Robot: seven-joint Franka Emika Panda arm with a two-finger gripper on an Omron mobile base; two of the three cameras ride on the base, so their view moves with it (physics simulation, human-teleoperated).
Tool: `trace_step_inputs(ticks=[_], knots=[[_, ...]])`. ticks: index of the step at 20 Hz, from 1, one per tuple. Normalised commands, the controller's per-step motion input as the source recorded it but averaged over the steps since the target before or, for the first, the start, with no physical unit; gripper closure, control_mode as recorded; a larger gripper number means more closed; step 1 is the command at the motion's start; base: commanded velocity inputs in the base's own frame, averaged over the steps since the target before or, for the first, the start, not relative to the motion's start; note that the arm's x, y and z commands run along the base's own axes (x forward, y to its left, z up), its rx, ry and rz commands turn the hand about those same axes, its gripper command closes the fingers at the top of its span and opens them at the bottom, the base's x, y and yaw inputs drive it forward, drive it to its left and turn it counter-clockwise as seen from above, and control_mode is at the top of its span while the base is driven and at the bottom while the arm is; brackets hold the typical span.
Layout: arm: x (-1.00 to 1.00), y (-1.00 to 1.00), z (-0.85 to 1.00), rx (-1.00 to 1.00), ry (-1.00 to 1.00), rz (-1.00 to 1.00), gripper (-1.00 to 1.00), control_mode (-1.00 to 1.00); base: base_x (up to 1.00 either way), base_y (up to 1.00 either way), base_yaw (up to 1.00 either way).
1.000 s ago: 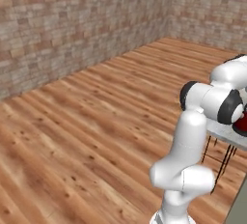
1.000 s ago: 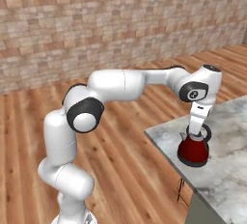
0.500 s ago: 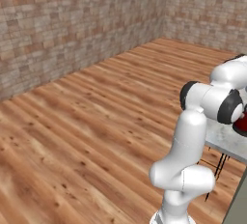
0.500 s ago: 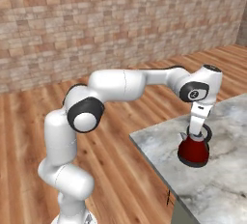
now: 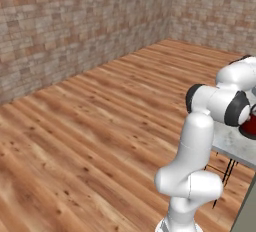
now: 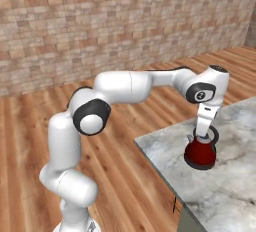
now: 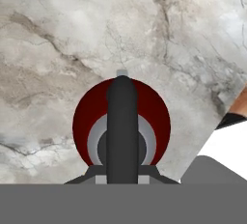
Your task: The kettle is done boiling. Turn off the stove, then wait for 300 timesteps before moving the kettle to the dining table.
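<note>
My arm reached out level, wrist bent down; my pincer (image 6: 203, 137) gripped the kettle (image 6: 200, 152) handle (over the table (image 6: 235, 186)).

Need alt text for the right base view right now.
The gripper is shut on the handle of the red kettle, over the grey marbled table near its corner. Behind are wood floor and a brick wall.

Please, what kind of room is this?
Probably a dining corner of a home: a wooden plank floor, brick walls, and a pale table on a solid grey-green base, with a red kettle on or just above it.
</note>
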Motion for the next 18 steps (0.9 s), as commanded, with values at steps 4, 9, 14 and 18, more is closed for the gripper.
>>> trace_step_inputs(ticks=[4, 9, 14, 18], knots=[[0.12, 0.0, -0.02, 0.0, -0.02, 0.0, 1.0, -1.0, 0.0, 0.0, 0.0], [0.15, -0.01, -0.12, 0.0, -0.08, 0.0, 1.0, -1.0, 0.0, 0.0, 0.0], [0.12, -0.03, -0.24, 0.0, -0.12, 0.0, 1.0, -1.0, 0.0, 0.0, 0.0], [0.13, -0.01, -0.26, 0.0, -0.09, 0.0, 1.0, -1.0, 0.0, 0.0, 0.0]])
